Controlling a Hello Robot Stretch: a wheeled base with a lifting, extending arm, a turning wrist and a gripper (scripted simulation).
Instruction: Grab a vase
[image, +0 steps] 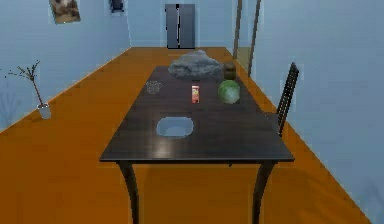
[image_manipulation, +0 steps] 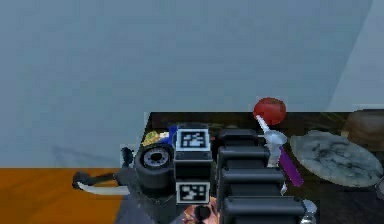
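Observation:
A small white vase (image: 44, 111) with bare twigs stands on the orange floor by the wall at the forward view's left. In the arm side view the dark arm (image_manipulation: 245, 175) rises from the bottom edge, with two white marker squares (image_manipulation: 192, 138) at its end. Left of them is the gripper's dark body, and the gripper (image_manipulation: 92, 182) reaches past the corner of a dark table (image_manipulation: 330, 195). Only bare orange floor lies behind its thin fingers (image_manipulation: 100, 186), so it holds nothing.
A long dark table (image: 215, 140) stands ahead with a white bowl (image: 175, 126), a green round thing (image: 229, 92), a jar (image: 229, 70) and a grey heap (image: 195, 65). A chair (image: 287, 95) stands beside it. A red ball (image_manipulation: 268, 108), a purple-handled tool (image_manipulation: 288, 160) and a grey dish (image_manipulation: 335, 155) lie near the arm.

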